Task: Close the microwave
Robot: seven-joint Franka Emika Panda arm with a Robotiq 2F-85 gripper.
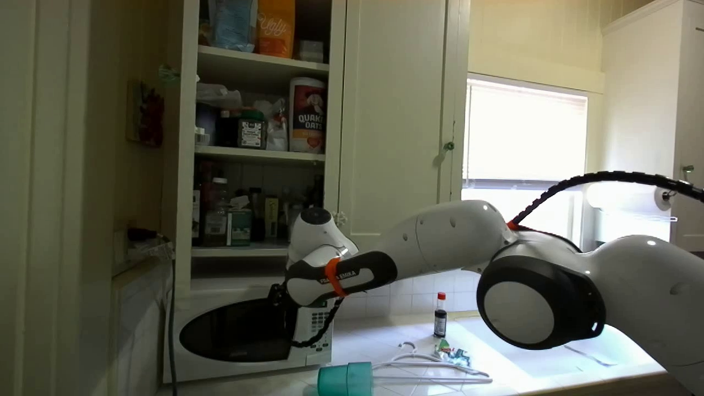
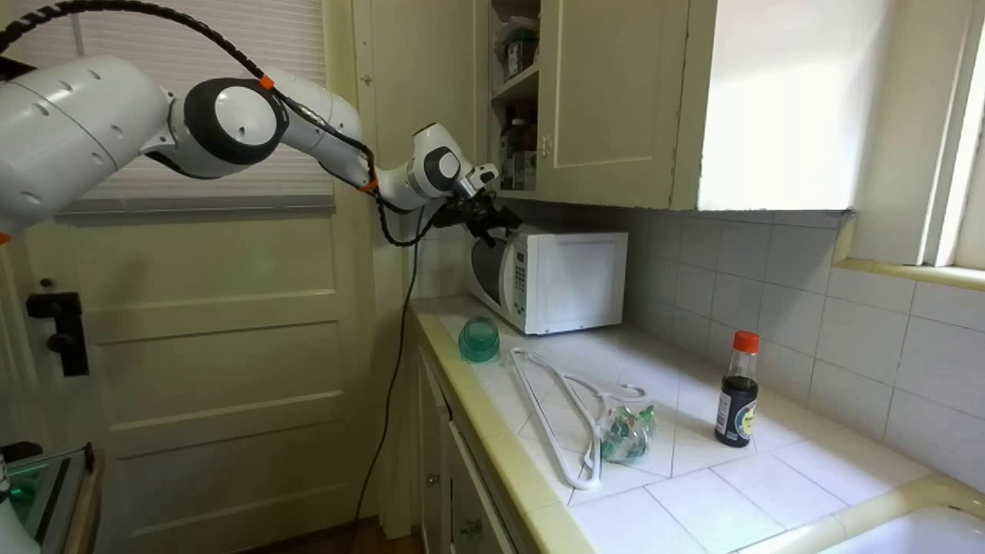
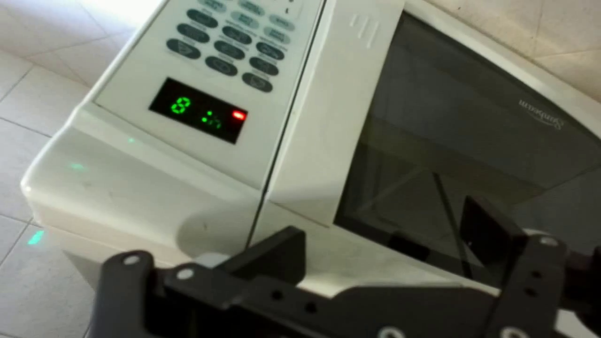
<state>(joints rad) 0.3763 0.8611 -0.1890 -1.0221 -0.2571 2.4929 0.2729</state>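
Observation:
The white microwave (image 1: pixel 236 369) stands on the counter below the cupboard; it also shows in an exterior view (image 2: pixel 581 281). Its dark-windowed door (image 3: pixel 324 122) lies against the front, with a narrow dark seam beside the button panel (image 3: pixel 188 89) in the wrist view. The display is lit green. My gripper (image 3: pixel 382 223) is open and empty, with its fingers spread in front of the upper part of the door. In an exterior view the gripper (image 2: pixel 502 231) is at the microwave's top front edge. Whether it touches the door I cannot tell.
An open cupboard (image 1: pixel 261 151) with shelves is above the microwave. A green cup (image 2: pixel 479 340), white hangers (image 2: pixel 550 419), a crumpled wrapper (image 2: pixel 629 433) and a dark sauce bottle (image 2: pixel 736 388) are on the counter. A black cable (image 2: pixel 400 346) hangs beside the counter's end.

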